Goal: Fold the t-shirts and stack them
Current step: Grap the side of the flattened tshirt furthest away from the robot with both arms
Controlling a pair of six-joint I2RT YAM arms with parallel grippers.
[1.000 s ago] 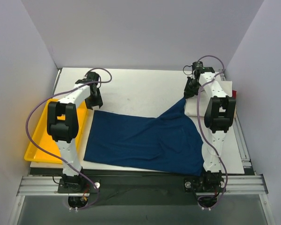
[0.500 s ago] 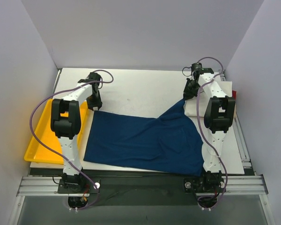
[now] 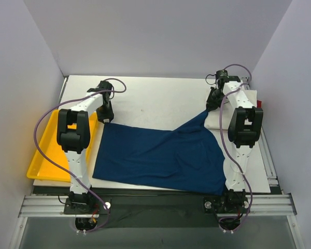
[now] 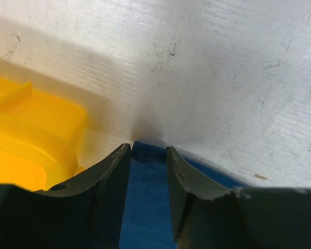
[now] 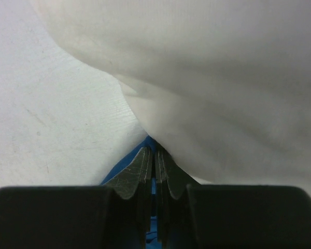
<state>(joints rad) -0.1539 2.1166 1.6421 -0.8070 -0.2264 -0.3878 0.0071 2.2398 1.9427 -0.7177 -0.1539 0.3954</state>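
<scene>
The navy blue t-shirt [image 3: 160,153] lies spread on the white table, its far right corner pulled up to a peak. My right gripper [image 3: 212,104] is shut on that corner; the blue cloth [image 5: 150,142] shows at the fingertips in the right wrist view, against the cream-white t-shirt [image 5: 223,78]. My left gripper [image 3: 106,117] is open and straddles the shirt's far left corner [image 4: 146,176]. The cream-white shirt [image 3: 251,98] lies at the far right, with a bit of the red one [image 3: 258,105] at its edge.
The yellow tray [image 3: 47,148] sits at the table's left edge, right beside my left gripper; its corner shows in the left wrist view [image 4: 36,129]. White walls enclose the table on three sides.
My left gripper has come down and toward the blue shirt's far left corner. My right gripper has shifted slightly right, still holding the lifted corner.
</scene>
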